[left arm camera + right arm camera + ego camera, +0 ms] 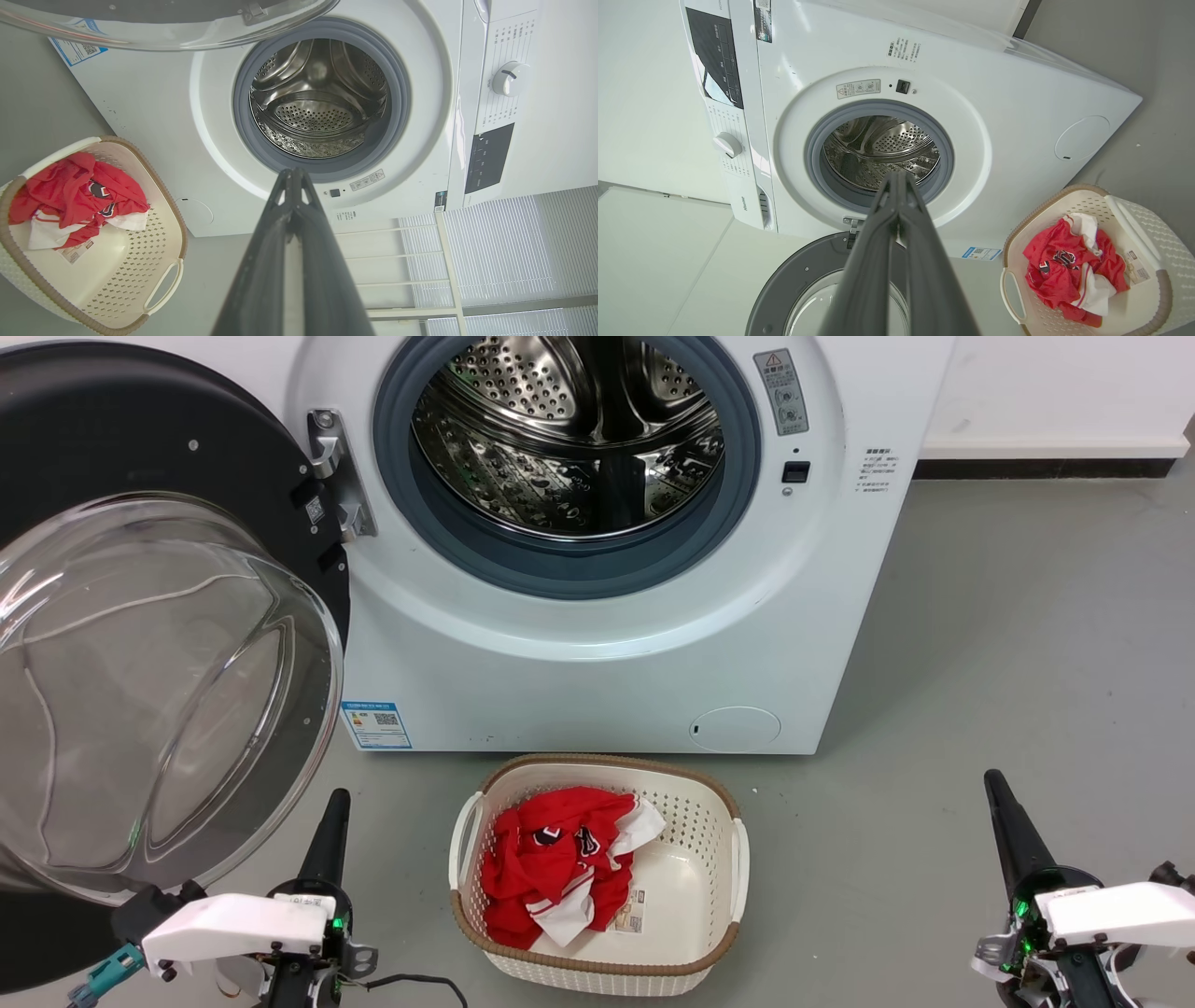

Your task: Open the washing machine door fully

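The white washing machine (597, 672) stands ahead with its steel drum (569, 439) exposed inside the grey gasket. Its black washing machine door (140, 616) with the bulging clear glass bowl is swung wide out to the left on its metal hinge (336, 476). My left gripper (336, 803) is shut, low at the left, just right of the glass bowl and apart from it. At the lower right my right gripper (994, 784) is shut, holding nothing. The wrist views show each pair of fingers (292, 175) (899, 177) closed together, pointing at the drum, and the door (794, 280) open.
A cream perforated laundry basket (719, 933) with red and white clothing (560, 868) sits on the grey floor in front of the machine, between my grippers. A white wall with a dark skirting (1046, 467) runs behind at the right.
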Robot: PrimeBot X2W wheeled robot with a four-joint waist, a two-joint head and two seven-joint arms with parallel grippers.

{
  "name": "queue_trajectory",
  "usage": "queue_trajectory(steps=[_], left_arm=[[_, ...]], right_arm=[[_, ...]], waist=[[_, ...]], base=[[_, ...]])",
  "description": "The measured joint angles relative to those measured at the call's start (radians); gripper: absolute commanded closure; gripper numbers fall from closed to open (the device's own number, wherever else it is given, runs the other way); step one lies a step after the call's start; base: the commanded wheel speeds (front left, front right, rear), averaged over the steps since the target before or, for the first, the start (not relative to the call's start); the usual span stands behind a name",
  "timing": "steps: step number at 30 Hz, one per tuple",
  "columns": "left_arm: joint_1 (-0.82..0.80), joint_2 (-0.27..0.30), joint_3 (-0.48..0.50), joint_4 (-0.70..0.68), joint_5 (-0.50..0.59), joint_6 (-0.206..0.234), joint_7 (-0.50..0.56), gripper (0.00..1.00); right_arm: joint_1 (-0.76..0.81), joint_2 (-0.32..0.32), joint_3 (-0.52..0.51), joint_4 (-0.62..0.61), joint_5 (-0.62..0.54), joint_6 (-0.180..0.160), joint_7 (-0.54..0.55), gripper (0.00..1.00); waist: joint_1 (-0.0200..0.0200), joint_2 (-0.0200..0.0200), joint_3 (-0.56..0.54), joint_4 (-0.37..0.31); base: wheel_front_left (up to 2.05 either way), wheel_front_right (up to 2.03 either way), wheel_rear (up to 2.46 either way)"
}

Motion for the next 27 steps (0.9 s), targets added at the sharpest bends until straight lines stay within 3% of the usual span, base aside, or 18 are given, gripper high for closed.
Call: queue_trajectory(steps=[27], left_arm=[[-0.016,-0.008,0.038,0.016,-0.207,-0.033,0.053,1.00]], right_arm=[[-0.030,0.002,-0.017,0.037,0.204,0.000,0.040,1.00]], waist=[[0.0000,0.0000,0.002,-0.007]], base=[[0.00,0.00,0.00]])
